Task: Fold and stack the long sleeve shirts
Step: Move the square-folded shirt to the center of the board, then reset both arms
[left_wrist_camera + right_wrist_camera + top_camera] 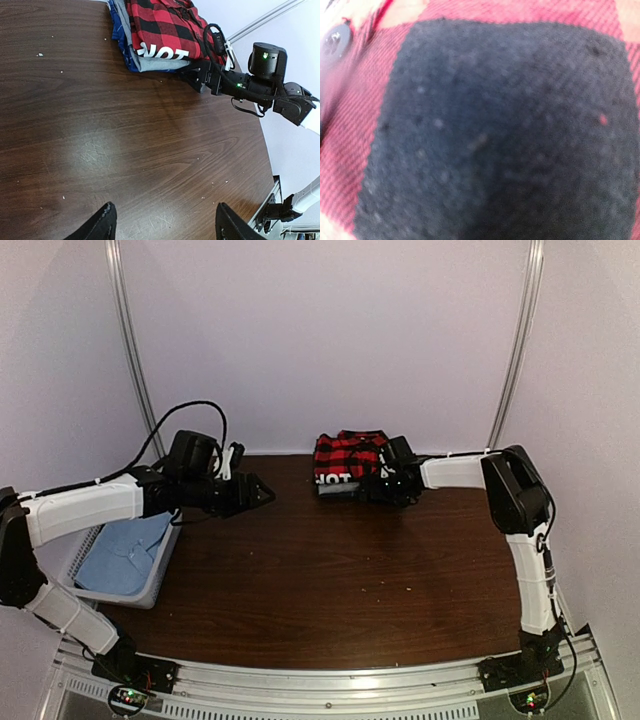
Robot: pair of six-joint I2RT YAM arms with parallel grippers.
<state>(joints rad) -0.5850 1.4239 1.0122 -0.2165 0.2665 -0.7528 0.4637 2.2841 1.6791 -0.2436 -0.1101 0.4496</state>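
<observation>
The long sleeve shirts lie folded in one stack [345, 462] at the back middle of the table. The red-and-black check flannel [165, 27] with white letters is on top, over a grey shirt [157, 63] and a blue layer [119, 35]. My right gripper [373, 485] presses against the stack's right edge, also seen from the left wrist as the right gripper [194, 71]. Its fingers are out of sight in the right wrist view, which check flannel [510, 135] fills. My left gripper [262, 492] hovers open and holds nothing, with dark fingertips [100, 225] wide apart above bare wood.
A grey basket [160, 575] holding light blue cloth [125, 550] stands at the table's left edge, under my left arm. The walls of the enclosure stand close behind the stack. The dark wooden tabletop [330, 580] stretches between the arms.
</observation>
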